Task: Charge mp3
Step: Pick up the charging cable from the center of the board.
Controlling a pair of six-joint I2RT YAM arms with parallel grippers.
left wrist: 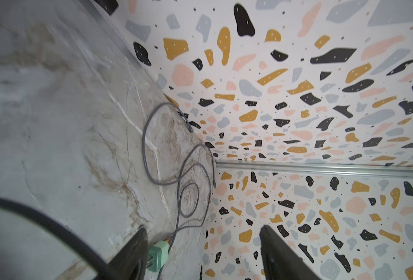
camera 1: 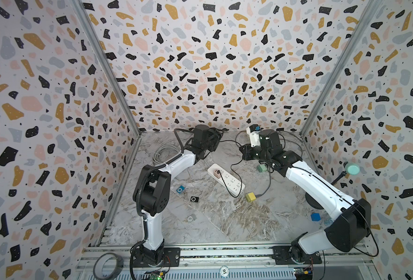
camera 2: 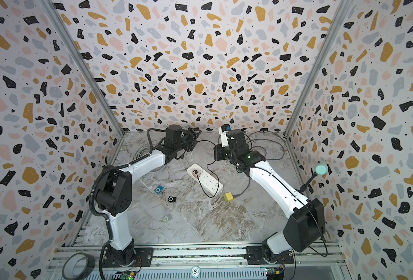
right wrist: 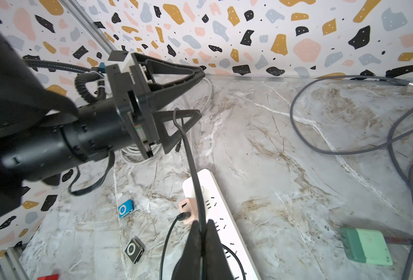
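Three mp3 players lie on the marble table: a blue one (camera 1: 180, 189) (right wrist: 125, 208), a black one (camera 1: 194, 199) (right wrist: 134, 250) and a silver one (camera 1: 191, 218). A black cable (right wrist: 191, 164) runs up from the pink adapter (right wrist: 188, 209) on the white power strip (camera 1: 226, 179). My right gripper (right wrist: 202, 228) (camera 1: 242, 152) is shut on this cable above the strip. The cable's far part hangs over the lower finger of my left gripper (right wrist: 200, 93) (camera 1: 216, 138), which stands open. The cable's small plug (right wrist: 178, 146) dangles below that finger.
A green adapter (camera 1: 261, 168) (left wrist: 158, 254) with a grey cable (left wrist: 183, 169) lies near the back right. A yellow adapter (camera 1: 250, 196) sits by the strip's near end and a blue cube (camera 1: 315, 216) by the right arm. Coiled white cable (camera 1: 162, 152) lies at the back left.
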